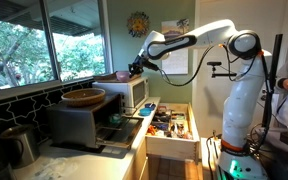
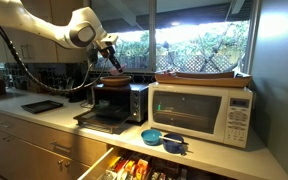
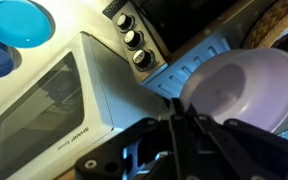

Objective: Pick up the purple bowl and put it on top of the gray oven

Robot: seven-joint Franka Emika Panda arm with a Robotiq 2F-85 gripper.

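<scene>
Gripping hand (image 3: 177, 118): we see it clamped on the purple bowl (image 3: 246, 85) rim.
Gray oven (image 1: 74, 122): wooden bowl (image 1: 84, 97) on top.

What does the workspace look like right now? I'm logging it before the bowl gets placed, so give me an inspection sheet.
Surface: counter, drawer below it open.
Job's things: purple bowl held up near the gray oven, oven door down.
Clutter: wooden bowl on the oven; blue bowls beside the white microwave.
Grippers: tool shut on the bowl's rim.
Cables: black cable hanging from the arm.
Surroundings: windows behind.
</scene>
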